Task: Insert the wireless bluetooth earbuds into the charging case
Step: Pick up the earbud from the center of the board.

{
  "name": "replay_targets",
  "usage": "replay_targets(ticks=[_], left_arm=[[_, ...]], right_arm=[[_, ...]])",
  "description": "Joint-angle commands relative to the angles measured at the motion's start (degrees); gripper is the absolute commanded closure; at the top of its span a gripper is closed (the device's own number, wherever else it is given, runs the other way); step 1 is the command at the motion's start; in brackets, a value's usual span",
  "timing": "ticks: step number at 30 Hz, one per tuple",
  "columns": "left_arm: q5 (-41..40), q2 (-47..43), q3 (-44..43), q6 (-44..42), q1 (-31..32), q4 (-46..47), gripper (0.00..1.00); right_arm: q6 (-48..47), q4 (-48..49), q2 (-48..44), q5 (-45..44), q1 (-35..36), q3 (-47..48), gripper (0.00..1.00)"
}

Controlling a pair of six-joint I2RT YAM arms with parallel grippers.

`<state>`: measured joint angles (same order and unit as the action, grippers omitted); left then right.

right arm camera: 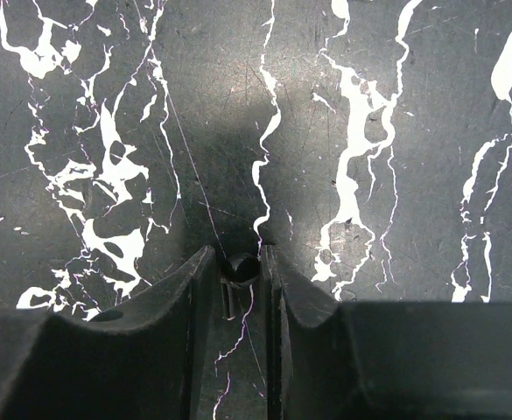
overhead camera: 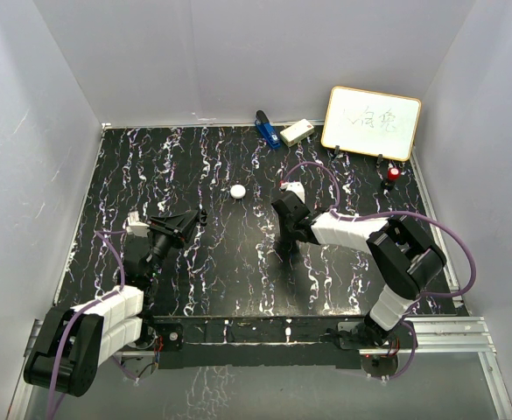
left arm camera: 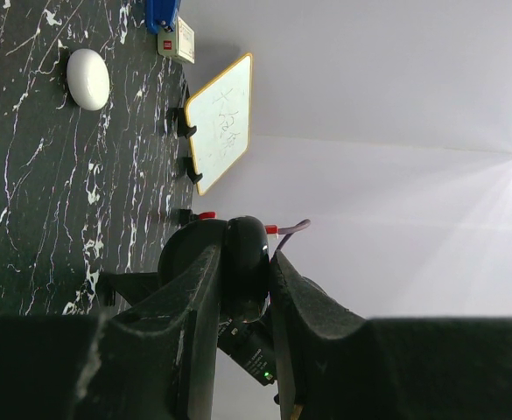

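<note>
Glossy black white-veined table (overhead camera: 238, 254), smooth white oval puck (overhead camera: 237, 191).

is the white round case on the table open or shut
Shut, as far as shows. The white round case is one smooth closed pebble on the table in the left wrist view, with no raised lid visible.

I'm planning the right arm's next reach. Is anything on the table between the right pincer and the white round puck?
Nothing visible does. In the top view, only bare marbled table lies between the right pincer and the white round puck. The earbuds themselves can be made out between the finger tips in the wrist views.
</note>
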<state>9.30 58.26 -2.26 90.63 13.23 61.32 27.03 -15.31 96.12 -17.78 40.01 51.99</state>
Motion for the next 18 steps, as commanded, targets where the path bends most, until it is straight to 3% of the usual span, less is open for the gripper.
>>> replay_targets(ticks=[1, 12, 18], left_arm=[[0.54, -0.31, -0.2, -0.1, -0.24, 2.75, 1.0], [0.68, -0.04, -0.2, -0.28, -0.26, 2.84, 1.0], [0.8, 0.11, -0.29, -0.23, -0.28, 2.94, 1.0]], right_arm=[[0.9, -3.88, 1.88, 1.32, 0.18, -0.2, 0.76], [0.84, -4.28, 2.11, 1.29, 0.24, 0.13, 0.93], [0.62, -2.64, -0.6, 0.46, 0.24, 0.14, 0.96]])
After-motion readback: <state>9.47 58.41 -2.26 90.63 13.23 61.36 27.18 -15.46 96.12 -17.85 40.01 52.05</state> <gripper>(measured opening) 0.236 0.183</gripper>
